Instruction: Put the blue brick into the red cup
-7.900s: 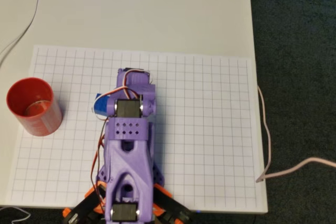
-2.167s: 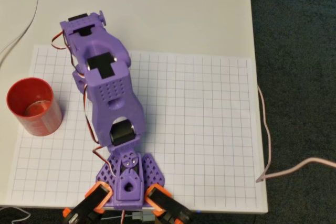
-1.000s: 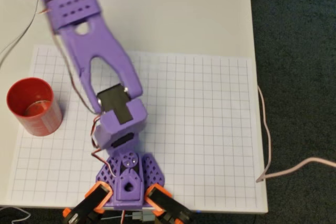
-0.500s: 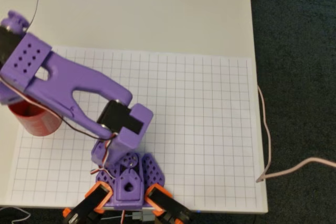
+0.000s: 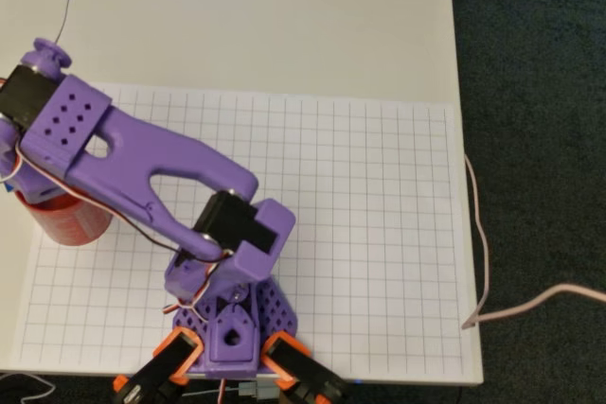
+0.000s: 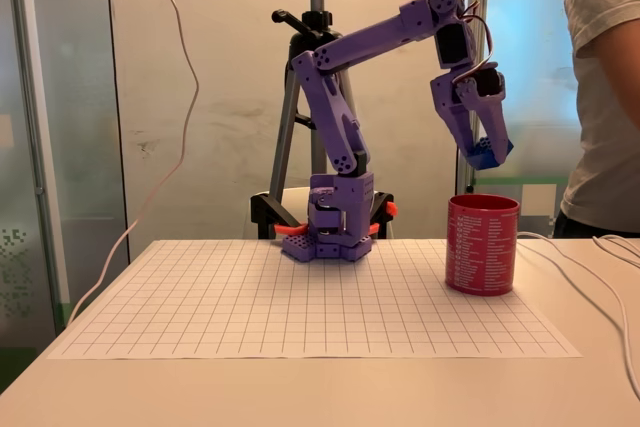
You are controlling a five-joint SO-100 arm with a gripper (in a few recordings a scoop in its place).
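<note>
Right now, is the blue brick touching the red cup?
Apart. The fixed view shows the blue brick held in the pincer, with clear background between it and the red cup's rim below.

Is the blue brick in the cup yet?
Not yet: the gripper holds the blue brick above the red cup.

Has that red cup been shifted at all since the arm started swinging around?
No. In the overhead view the red cup sits at the same left edge of the grid paper as before.
</note>
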